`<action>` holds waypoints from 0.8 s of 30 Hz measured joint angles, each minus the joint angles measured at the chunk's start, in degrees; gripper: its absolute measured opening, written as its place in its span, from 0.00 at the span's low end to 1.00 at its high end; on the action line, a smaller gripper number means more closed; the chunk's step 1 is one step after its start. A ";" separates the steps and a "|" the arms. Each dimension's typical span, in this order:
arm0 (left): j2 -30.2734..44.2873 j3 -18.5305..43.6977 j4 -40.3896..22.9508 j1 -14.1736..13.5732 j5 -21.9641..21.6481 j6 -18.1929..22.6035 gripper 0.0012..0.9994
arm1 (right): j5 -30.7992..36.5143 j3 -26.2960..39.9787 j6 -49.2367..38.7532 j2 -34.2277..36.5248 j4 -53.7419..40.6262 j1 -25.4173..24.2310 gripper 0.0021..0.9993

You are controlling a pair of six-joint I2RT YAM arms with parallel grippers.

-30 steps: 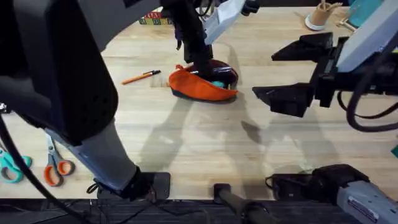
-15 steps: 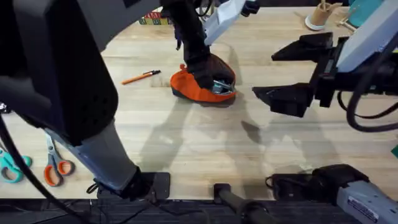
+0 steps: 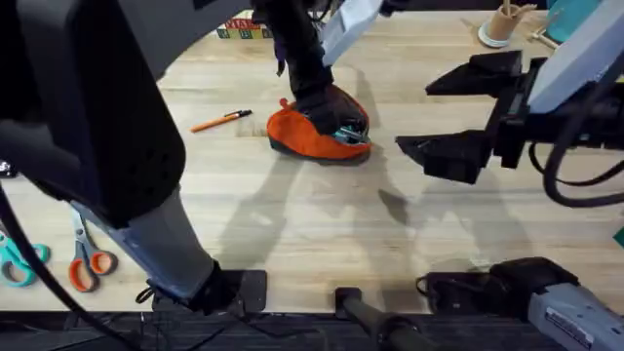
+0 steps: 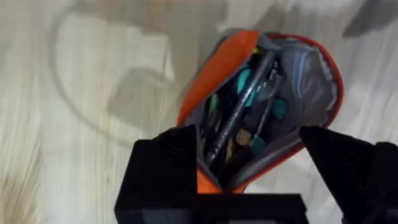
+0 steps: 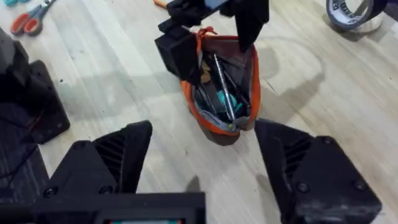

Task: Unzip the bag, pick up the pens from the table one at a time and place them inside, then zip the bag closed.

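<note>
Spotted the bag (image 3: 314,136) lying unzipped mid-tabletop (image 3: 292,224), mouth gaping, grey lining on show. Caught the left end effector (image 4: 252,158) right above that mouth, fingers spread wide to either side of the opening and pinching nothing. Made out the silvery pen (image 4: 239,112) already inside, lying lengthwise along the pouch among teal-tipped bits.

Picked out the orange pen (image 3: 221,120) bare on the wood, near the bag but apart from it, off on the left arm's side. Read its long axis as running nearly crosswise, tilted a touch, dark tip pointing toward the bag.

Found the right end effector (image 5: 204,134) parked on the bag's other side, well apart from it, spread open too and empty.

Judged the left arm the nearer by far to that orange pen: a short sideways carry away from the pouch, then a turn of the wrist to set the fingers across the shaft, not along it. Reckoned the right arm would have had to reach over the bag to get there. Zip left undone for now, rightly, with one pen out.
</note>
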 joint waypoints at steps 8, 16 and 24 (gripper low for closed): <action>-0.02 6.06 -1.67 0.03 -4.35 -7.81 0.99 | 0.01 0.00 0.00 0.00 0.00 0.00 1.00; -3.43 6.58 -5.57 0.35 -6.07 -9.78 0.99 | 0.00 0.00 0.00 0.00 0.00 0.00 1.00; -12.49 6.58 -8.79 5.03 -6.57 -10.66 0.99 | 0.01 0.00 0.00 0.00 0.00 0.00 1.00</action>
